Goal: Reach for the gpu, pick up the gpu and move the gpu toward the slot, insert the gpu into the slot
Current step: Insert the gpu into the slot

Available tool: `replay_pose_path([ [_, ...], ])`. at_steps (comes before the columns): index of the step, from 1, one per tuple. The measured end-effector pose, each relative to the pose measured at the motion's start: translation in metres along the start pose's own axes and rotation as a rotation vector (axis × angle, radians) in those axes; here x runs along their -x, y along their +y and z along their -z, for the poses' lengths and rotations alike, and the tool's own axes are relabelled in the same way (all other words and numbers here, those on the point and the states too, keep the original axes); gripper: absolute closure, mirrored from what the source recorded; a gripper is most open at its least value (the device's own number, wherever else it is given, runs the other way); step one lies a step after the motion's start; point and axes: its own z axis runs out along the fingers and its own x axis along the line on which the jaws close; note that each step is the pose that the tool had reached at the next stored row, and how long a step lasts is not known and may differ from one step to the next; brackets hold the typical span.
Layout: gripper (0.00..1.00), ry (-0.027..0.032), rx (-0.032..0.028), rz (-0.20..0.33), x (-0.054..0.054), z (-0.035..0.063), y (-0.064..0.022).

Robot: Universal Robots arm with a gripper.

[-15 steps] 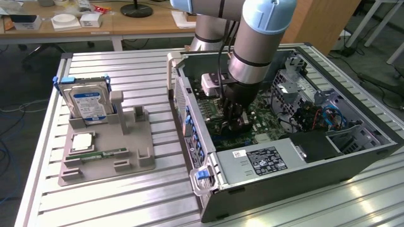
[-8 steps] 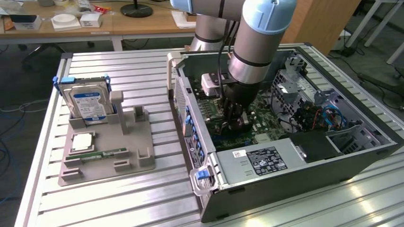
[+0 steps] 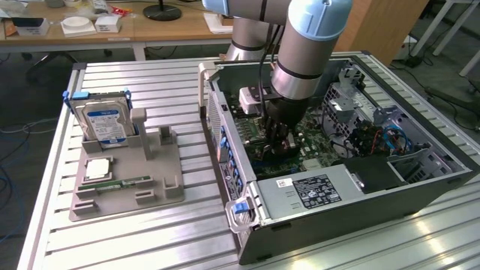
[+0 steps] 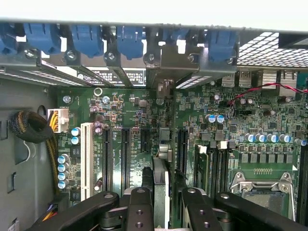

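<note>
- Claw (image 4: 166, 193): it sits astride the top edge of the gpu (image 4: 161, 166), one side each way. Can't tell if it's clamped on the card or slack, since the contact is hidden, so don't assume a hold.
- The gpu is directly under the claw and centred in it, seen edge-on as a thin upright blade. There's no sideways offset to correct, afaict.
- Long axis: the card runs straight away from the claw toward the case's rear wall, parallel to the black connectors either side.
- The slot: I take it to lie right beneath the card. The card covers it, so you can't read whether the edge is fully seated.
- Neighbours for ref: a long black connector (image 4: 182, 149) on one flank and a short one (image 4: 144, 139) on the other. The card stands between them and touches neither.
- Motherboard (image 4: 130, 110): the silver processor socket (image 4: 262, 192) is well off to the side, not in play.
- Far end: the row of blue latches (image 4: 130, 38) on the rear wall. The metal piece in line with the card there is prob. its bracket.
- Exterior view: the claw (image 3: 281, 143) is down inside the open case (image 3: 338, 225), low over the board, with the arm near vertical.
- Further out, on the exterior view's left: the grey holder (image 3: 127, 180) on the worktop (image 3: 150, 79), with the hard drive (image 3: 105, 124) upright in it, well apart from the case.
</note>
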Motion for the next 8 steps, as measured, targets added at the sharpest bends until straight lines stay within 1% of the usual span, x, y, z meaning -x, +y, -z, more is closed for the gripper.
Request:
replay_pose_path([
  [8, 0.73, 0.0, 0.0, 0.0, 0.0, 0.0, 0.0],
])
